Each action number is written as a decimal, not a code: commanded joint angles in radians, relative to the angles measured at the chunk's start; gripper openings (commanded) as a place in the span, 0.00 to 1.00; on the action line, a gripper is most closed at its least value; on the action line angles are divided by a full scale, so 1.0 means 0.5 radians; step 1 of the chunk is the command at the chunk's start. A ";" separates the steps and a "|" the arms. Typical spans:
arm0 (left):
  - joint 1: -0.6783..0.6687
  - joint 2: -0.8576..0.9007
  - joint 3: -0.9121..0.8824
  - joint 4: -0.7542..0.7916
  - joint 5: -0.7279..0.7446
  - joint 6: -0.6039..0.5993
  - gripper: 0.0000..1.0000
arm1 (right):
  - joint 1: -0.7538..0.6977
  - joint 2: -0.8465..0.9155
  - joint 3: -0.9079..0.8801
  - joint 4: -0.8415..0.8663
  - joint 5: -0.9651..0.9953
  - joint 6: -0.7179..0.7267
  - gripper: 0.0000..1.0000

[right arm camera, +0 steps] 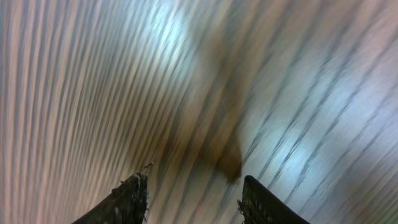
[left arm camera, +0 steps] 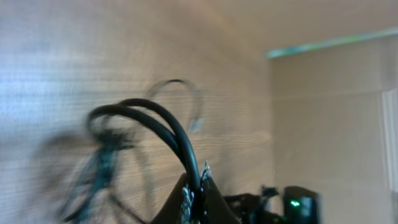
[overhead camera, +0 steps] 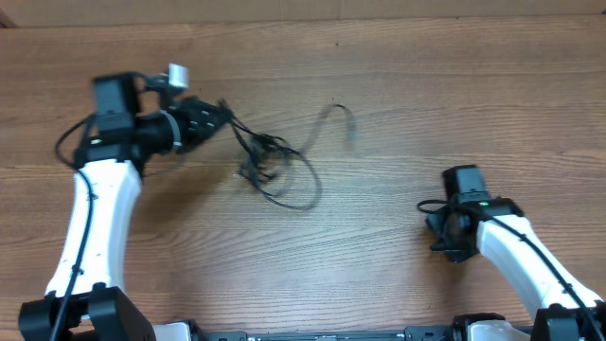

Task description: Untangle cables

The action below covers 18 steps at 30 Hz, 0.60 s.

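Cables (overhead camera: 284, 169) are clamped at one end in the left fingers (overhead camera: 218, 116), far left up above the counter (overhead camera: 454, 85). The tangle is spread just right of them. Right fingers (right arm camera: 127, 200) are parted and empty, near right.

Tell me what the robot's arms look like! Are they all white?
Not all white. The left arm and right arm each have a long, smooth white part with black joints. The left gripper and right gripper are black, with two dark fingers. A thin black wire runs along the left arm, and a tiny green light glows near the right wrist.
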 commanded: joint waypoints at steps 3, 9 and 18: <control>0.189 -0.037 0.054 -0.076 0.453 0.089 0.04 | -0.197 0.005 0.014 0.075 -0.307 -0.041 0.54; -0.036 -0.037 0.054 -0.162 0.267 -0.056 0.04 | -0.111 0.005 0.013 0.370 -1.005 -0.527 0.66; -0.499 -0.037 0.054 0.216 0.015 -0.860 0.05 | 0.484 0.005 0.013 1.064 -1.376 0.298 0.75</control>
